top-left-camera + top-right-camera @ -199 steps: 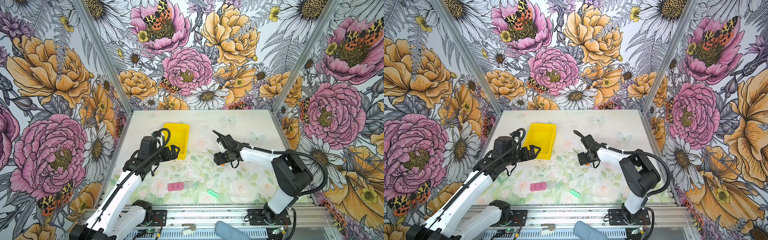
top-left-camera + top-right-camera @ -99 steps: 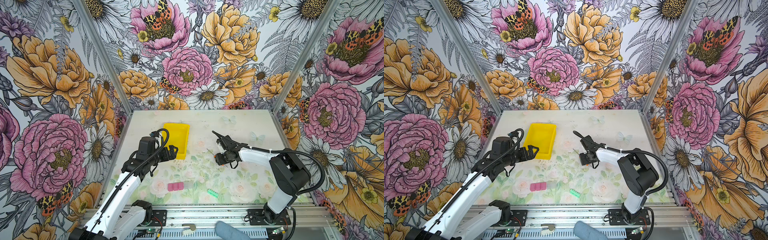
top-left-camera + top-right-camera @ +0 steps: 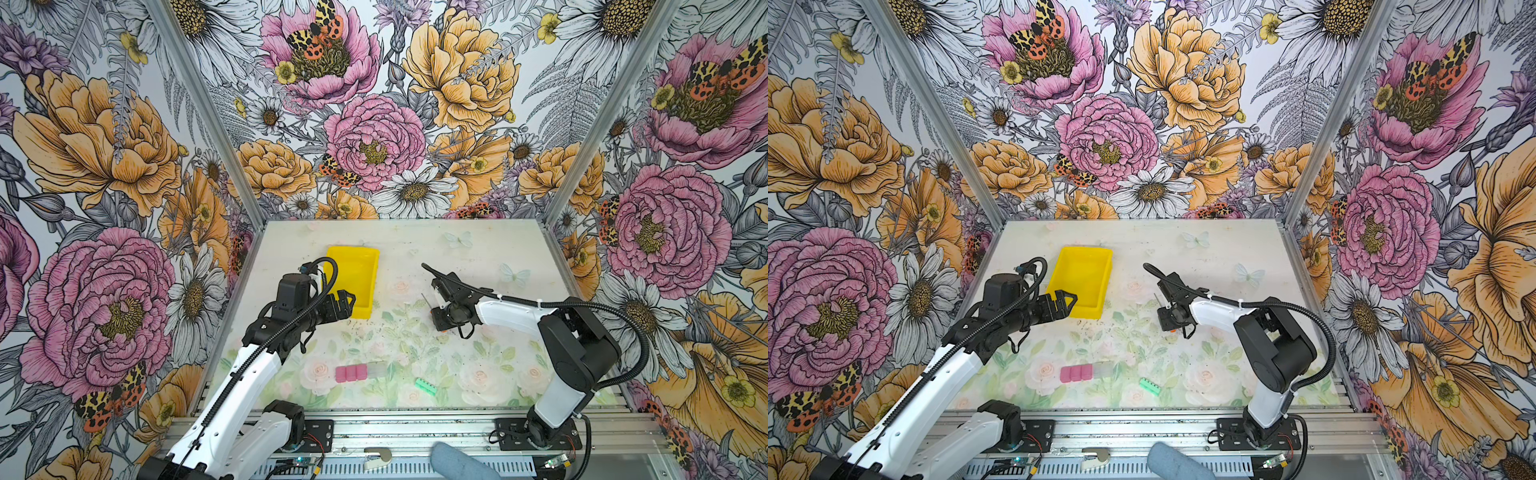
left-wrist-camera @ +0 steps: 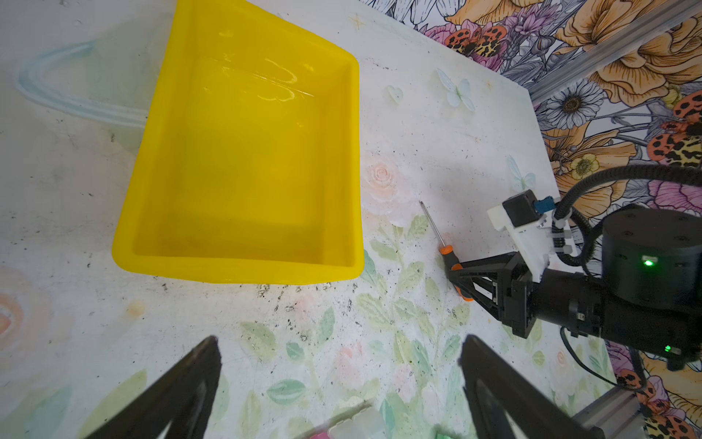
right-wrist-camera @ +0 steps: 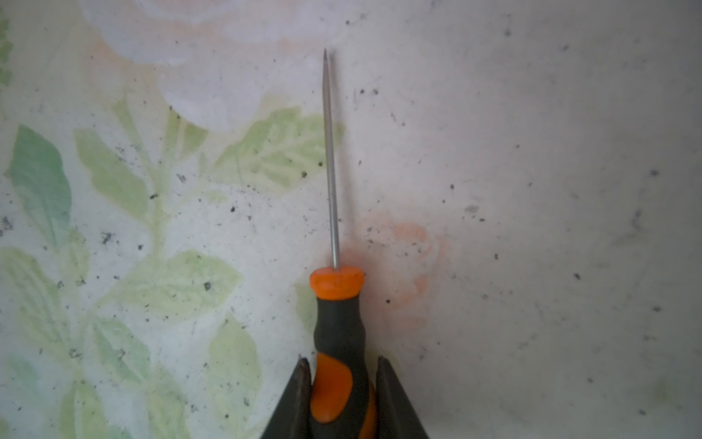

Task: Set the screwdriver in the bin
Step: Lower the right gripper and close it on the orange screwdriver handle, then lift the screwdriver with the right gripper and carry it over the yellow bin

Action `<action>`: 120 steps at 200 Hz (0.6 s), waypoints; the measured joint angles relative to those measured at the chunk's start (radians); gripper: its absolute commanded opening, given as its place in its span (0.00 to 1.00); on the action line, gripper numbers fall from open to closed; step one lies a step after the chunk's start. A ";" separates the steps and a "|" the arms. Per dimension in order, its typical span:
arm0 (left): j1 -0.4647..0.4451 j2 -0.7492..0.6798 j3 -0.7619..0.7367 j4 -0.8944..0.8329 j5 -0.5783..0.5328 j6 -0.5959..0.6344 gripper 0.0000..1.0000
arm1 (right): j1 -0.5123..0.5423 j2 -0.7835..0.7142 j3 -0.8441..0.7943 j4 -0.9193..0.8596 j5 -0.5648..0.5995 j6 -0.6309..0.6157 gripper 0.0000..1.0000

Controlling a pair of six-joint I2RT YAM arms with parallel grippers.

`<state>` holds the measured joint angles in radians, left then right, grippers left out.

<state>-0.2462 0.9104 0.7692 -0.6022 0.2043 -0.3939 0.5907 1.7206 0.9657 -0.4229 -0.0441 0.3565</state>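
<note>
The screwdriver point(image 5: 340, 330) lies on the table right of the bin, its thin shaft point(image 3: 424, 300) pointing toward the back wall. My right gripper point(image 5: 342, 365) is shut on its orange-and-black handle, low at the table surface, and shows in both top views point(image 3: 440, 318) point(image 3: 1166, 318). The left wrist view also shows the screwdriver point(image 4: 442, 247) in that grip. The yellow bin point(image 3: 353, 250) point(image 3: 1084, 274) point(image 4: 247, 171) stands empty at the back left. My left gripper point(image 3: 345, 305) point(image 4: 340, 342) hovers open at the bin's near edge, holding nothing.
A row of pink blocks point(image 3: 351, 372) with a clear piece beside it lies near the front middle. Right of it is a green ridged block point(image 3: 425, 386). A grey-blue rounded thing point(image 3: 453, 461) pokes in below the front rail. Patterned walls close three sides.
My right gripper's jaws have closed onto the screwdriver handle. Both arms have stayed almost where they were.
</note>
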 measured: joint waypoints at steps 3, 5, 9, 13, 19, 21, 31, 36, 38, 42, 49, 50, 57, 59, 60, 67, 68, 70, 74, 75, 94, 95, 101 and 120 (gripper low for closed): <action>0.001 0.000 0.000 0.000 -0.001 0.000 0.99 | 0.000 0.000 0.000 0.000 0.002 0.002 0.02; 0.001 0.000 0.000 0.000 -0.002 0.000 0.99 | 0.000 -0.002 0.000 0.000 0.003 0.003 0.02; 0.002 0.000 0.000 0.001 -0.002 0.000 0.99 | 0.000 -0.003 0.000 -0.002 0.006 0.006 0.01; 0.004 -0.001 0.000 0.002 -0.002 0.000 0.99 | 0.000 -0.005 0.000 -0.003 0.009 0.011 0.00; 0.006 -0.002 -0.001 0.006 -0.002 0.000 0.99 | 0.000 -0.011 0.000 -0.006 0.014 0.020 0.00; 0.006 -0.003 -0.002 0.007 -0.002 0.000 0.99 | 0.000 -0.013 0.000 -0.008 0.014 0.022 0.00; 0.008 -0.008 -0.007 0.015 -0.002 0.000 0.99 | 0.001 -0.028 0.000 -0.010 0.018 0.034 0.00; 0.008 -0.011 -0.010 0.018 -0.002 0.000 0.99 | 0.002 -0.037 0.000 -0.011 0.023 0.044 0.00; 0.008 -0.012 -0.011 0.019 -0.002 0.000 0.99 | 0.003 -0.042 0.000 -0.011 0.026 0.048 0.00; 0.008 -0.013 -0.013 0.022 -0.002 0.000 0.99 | 0.005 -0.051 0.000 -0.012 0.033 0.056 0.00; 0.008 -0.014 -0.013 0.024 -0.002 0.000 0.99 | 0.009 -0.069 0.000 -0.014 0.043 0.069 0.00; 0.008 -0.014 -0.013 0.024 -0.002 0.000 0.99 | 0.010 -0.071 0.000 -0.014 0.045 0.071 0.00; 0.008 -0.013 -0.014 0.027 -0.002 0.000 0.99 | 0.015 -0.087 0.001 -0.014 0.056 0.083 0.00; 0.008 -0.013 -0.014 0.029 -0.002 0.000 0.99 | 0.016 -0.093 0.002 -0.015 0.059 0.089 0.00; 0.008 -0.013 -0.014 0.029 -0.002 0.000 0.99 | 0.016 -0.094 0.002 -0.016 0.060 0.091 0.00; 0.008 -0.013 -0.014 0.031 -0.002 0.000 0.99 | 0.021 -0.108 0.007 -0.022 0.071 0.106 0.00; 0.008 -0.013 -0.014 0.031 -0.002 0.000 0.99 | 0.021 -0.110 0.009 -0.023 0.072 0.109 0.00; 0.008 -0.013 -0.014 0.032 -0.002 0.000 0.99 | 0.022 -0.113 0.012 -0.025 0.076 0.114 0.00; 0.008 -0.012 -0.014 0.032 -0.002 0.000 0.99 | 0.024 -0.118 0.018 -0.029 0.081 0.124 0.00; 0.008 -0.012 -0.014 0.032 -0.002 0.000 0.99 | 0.025 -0.119 0.019 -0.030 0.082 0.126 0.00; 0.009 -0.003 -0.014 0.043 -0.002 0.000 0.99 | 0.027 -0.133 0.056 -0.041 0.101 0.165 0.00; 0.009 -0.002 -0.014 0.045 -0.002 0.000 0.99 | 0.027 -0.134 0.058 -0.041 0.102 0.168 0.00; 0.009 0.001 -0.014 0.048 -0.002 0.000 0.99 | 0.028 -0.138 0.068 -0.043 0.105 0.178 0.00; 0.013 0.008 -0.014 0.059 -0.002 0.000 0.99 | 0.034 -0.150 0.110 -0.055 0.110 0.205 0.00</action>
<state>-0.2333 0.9184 0.7551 -0.5430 0.2024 -0.3939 0.6250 1.5707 1.0756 -0.4782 0.0662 0.5617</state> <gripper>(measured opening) 0.986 0.262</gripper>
